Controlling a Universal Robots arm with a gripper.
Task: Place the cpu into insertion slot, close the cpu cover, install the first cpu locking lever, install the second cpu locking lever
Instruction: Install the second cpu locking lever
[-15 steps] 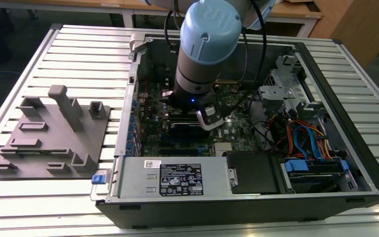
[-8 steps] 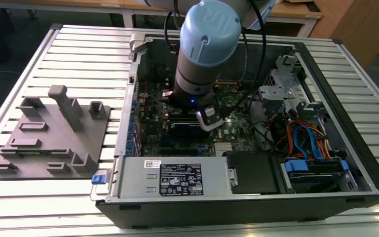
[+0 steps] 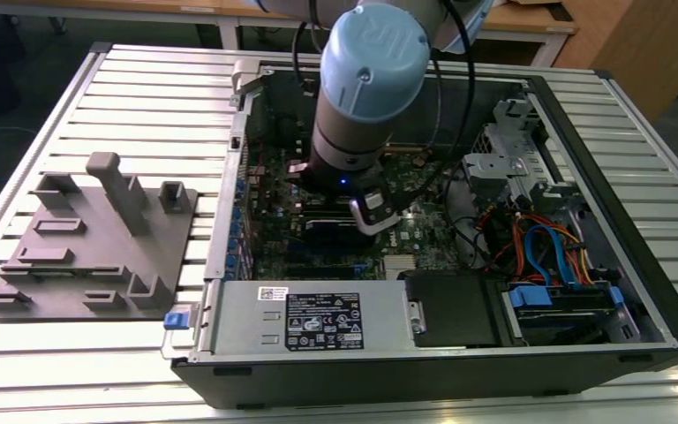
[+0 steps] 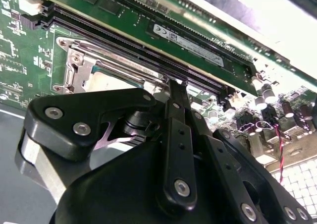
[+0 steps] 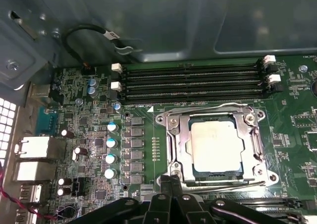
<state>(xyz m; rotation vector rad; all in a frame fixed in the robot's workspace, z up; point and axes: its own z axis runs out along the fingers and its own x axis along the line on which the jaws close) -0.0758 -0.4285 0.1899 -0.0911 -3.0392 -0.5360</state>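
The arm (image 3: 369,97) reached down into an open computer case (image 3: 457,353) lying on a slatted table (image 3: 80,371), with a grey fixture block (image 3: 92,247) well apart toward the exterior view's left. In the first wrist view the cpu (image 5: 216,145) sat flat in the slot (image 5: 216,170), its silvery top showing through the window of the cover (image 5: 181,140), which lay closed over it. The gripper (image 5: 173,178) hung just beside the socket's near edge, fingers drawn close together and holding nothing, tips at a thin wire lever (image 5: 223,186) that ran along that edge. Memory slots (image 5: 193,83) lay beyond the socket. The second wrist view showed the fingers (image 4: 177,92) meeting at the cover's edge.
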